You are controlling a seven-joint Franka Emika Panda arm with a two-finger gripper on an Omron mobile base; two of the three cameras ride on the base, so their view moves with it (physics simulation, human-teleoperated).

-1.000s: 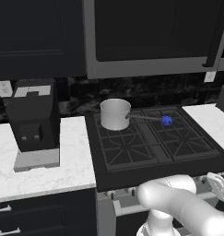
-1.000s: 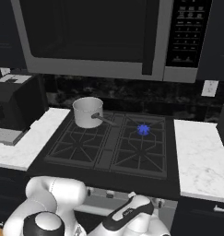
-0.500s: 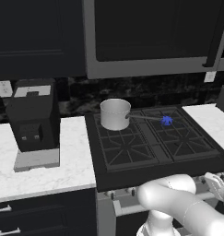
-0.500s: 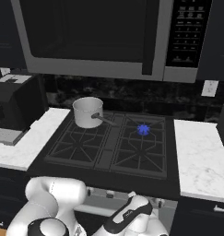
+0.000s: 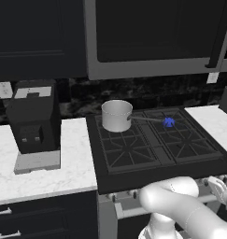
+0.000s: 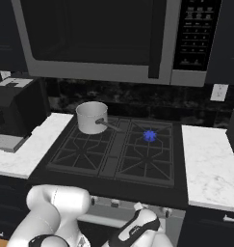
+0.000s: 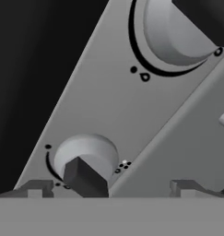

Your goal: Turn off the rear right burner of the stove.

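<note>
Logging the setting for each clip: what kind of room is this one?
A rendered home kitchen: a black gas stove with one blue flame lit, a microwave above it, and a coffee machine on a white marble counter.

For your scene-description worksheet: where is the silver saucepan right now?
The silver saucepan sits on the stove's rear left grate, its handle pointing toward the blue flame of the rear right burner; a black coffee machine stands on the counter further left.

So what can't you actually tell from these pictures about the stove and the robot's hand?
- Knob, hand view: which burner it controls is unclear; the markings are too small.
- Stove front, left base view: partly hidden by the arm.
- Pot, right base view: inside unseen, hidden by its wall.
</note>
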